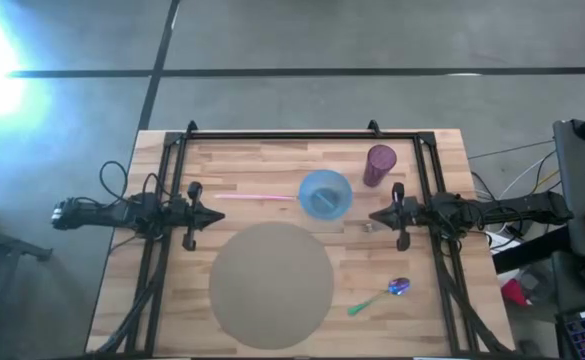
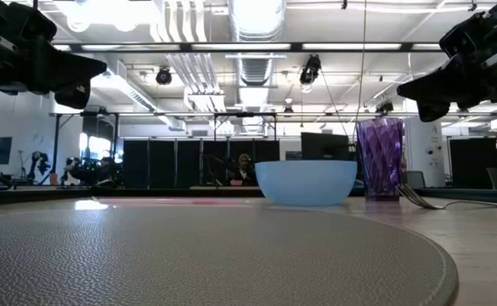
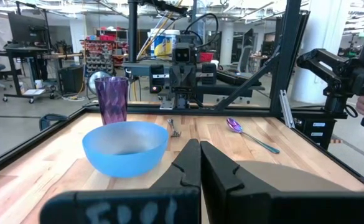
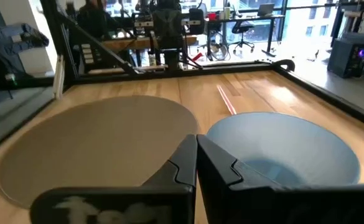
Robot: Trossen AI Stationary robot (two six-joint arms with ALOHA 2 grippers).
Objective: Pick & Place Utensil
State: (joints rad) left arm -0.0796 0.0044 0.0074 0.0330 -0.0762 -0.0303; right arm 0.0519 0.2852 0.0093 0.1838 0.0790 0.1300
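My left gripper (image 1: 216, 216) waits at 9 o'clock, jaws shut and holding nothing. The pink straw (image 1: 255, 197) lies close by it. The round mat (image 1: 272, 285) sits at 6 o'clock, maybe a spot for things. The blue bowl (image 1: 325, 194) is in the middle, the purple cup (image 1: 379, 165) at 1 o'clock. A small fork (image 1: 365, 227) lies just before my right gripper (image 1: 377, 214), at 3 o'clock, also shut and empty. The spoon (image 1: 382, 296) lies at 5 o'clock, not picked up yet.

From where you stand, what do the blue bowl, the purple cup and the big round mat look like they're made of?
Bowl: likely matte plastic; it looks faintly translucent, with soft highlights and no hard glare.
Cup: clear tinted plastic or glass, hard to say; light passes through its ribbed walls.
Mat: probably leather or imitation leather; a fine pebbled grain shows in the low view, with a dull tan finish.
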